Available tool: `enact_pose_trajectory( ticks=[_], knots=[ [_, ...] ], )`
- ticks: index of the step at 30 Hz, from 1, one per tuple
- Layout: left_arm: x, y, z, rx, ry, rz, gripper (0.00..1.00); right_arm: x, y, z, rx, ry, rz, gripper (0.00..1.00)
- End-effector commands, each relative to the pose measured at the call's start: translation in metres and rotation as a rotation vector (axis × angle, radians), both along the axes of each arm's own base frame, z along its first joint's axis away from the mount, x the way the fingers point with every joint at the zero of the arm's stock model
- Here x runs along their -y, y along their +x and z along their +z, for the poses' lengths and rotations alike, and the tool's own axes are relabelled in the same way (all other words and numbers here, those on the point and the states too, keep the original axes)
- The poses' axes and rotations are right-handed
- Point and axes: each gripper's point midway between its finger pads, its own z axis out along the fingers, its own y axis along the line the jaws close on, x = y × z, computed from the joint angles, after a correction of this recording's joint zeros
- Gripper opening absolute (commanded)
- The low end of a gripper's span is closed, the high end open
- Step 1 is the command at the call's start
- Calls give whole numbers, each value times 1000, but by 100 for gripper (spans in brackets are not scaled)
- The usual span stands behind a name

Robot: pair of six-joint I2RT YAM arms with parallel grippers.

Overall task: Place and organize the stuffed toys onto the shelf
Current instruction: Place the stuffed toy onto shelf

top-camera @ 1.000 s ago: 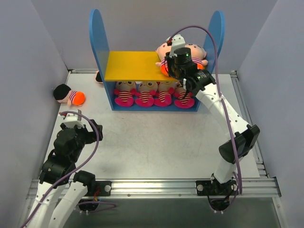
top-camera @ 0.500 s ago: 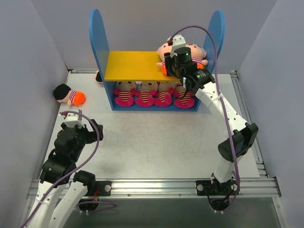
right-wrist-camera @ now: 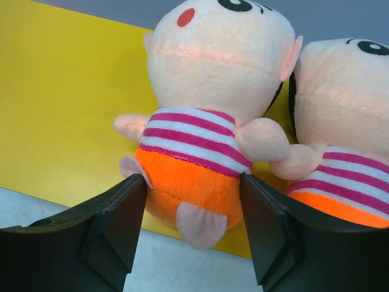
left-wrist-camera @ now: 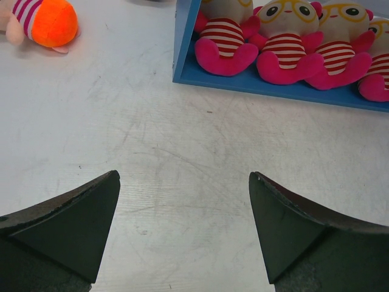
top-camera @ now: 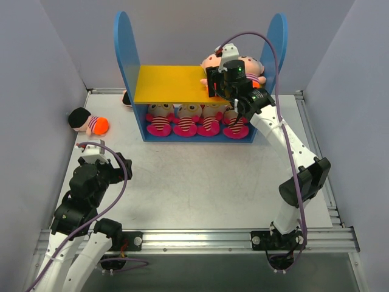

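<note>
On the table [top-camera: 200, 182] stands the shelf [top-camera: 126, 48], with four magenta stuffed toys [top-camera: 197, 120] in a row on its lower level and two peach ones on the yellow board. A third peach toy [top-camera: 89, 121] lies loose by the left wall. The right gripper [right-wrist-camera: 193, 179] is spread around the orange bottom of the left upper toy [right-wrist-camera: 200, 121], perhaps touching it, and the left gripper [left-wrist-camera: 183, 182] gapes wide over bare table.

The left hand [left-wrist-camera: 183, 175] is hovering over the scuffed white surface [left-wrist-camera: 121, 109], its two dark fingers standing wide apart with nothing between them. Ahead, pink striped stuffed toys [left-wrist-camera: 285, 52] are sitting side by side on the blue base of the shelf [left-wrist-camera: 273, 90]. An orange-bottomed toy [left-wrist-camera: 45, 21] is lying on the surface at upper left, apart from the shelf.
</note>
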Motion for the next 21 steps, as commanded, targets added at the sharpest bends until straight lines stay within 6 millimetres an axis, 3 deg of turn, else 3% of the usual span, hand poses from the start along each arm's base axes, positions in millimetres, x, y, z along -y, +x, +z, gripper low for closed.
enact_pose_trajectory(
  ticks=[1,3,14,21],
  knots=[
    [2,4,12,45,-7,-8,95,9,-2,44,107,70,-23,65],
    [2,4,12,46,-8,-8,95,10,-6,51,132,88,-14,70],
    [2,4,11,43,-9,-9,95,16,-30,90,222,148,26,74],
    [2,4,11,40,-12,-6,95,32,-63,128,307,189,45,80]
  ],
)
